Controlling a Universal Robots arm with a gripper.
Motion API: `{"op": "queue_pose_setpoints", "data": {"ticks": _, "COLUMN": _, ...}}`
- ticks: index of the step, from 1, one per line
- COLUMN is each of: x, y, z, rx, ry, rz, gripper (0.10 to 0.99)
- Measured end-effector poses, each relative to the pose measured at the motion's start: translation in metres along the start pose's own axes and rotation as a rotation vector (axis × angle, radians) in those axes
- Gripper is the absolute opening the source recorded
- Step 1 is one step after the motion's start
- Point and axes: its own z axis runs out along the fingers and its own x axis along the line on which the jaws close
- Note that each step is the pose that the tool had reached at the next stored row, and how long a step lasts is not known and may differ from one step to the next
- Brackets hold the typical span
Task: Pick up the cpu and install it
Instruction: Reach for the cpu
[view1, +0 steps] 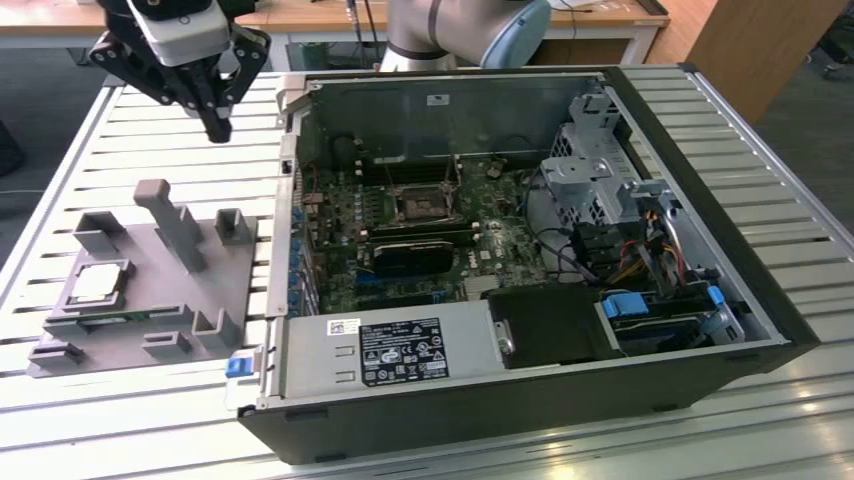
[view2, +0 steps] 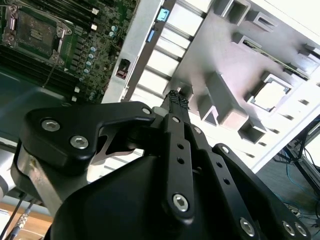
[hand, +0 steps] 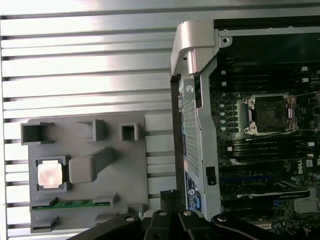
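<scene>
Slatted aluminium table (view1: 80, 170) carries an open computer case (view1: 534, 400) and, just beside it, a grey plastic fixture (view1: 200, 290). The cpu (view1: 96, 283) lies flat, metal top up, in a square pocket on the fixture's side away from the case. It shows in the first wrist view as well, as a pale square (hand: 50, 175).

The gripper (view1: 216, 128) hangs over bare slats off the fixture's far edge, well apart from the cpu. Its fingers are pressed together and hold nothing.

The step in hand looks like the reach for the chip. Done well, the fingers spread before descending, centre over the pocket square to the chip's edges, clear the fixture's tall post (view1: 171, 222), and close lightly on opposite edges, keeping the chip level.
</scene>
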Motion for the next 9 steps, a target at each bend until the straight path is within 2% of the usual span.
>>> {"op": "queue_pose_setpoints", "data": {"ticks": 9, "x": 0.0055, "y": -0.0004, "z": 0.0001, "rx": 0.000, "ry": 0.0000, "rz": 0.000, "gripper": 0.106}}
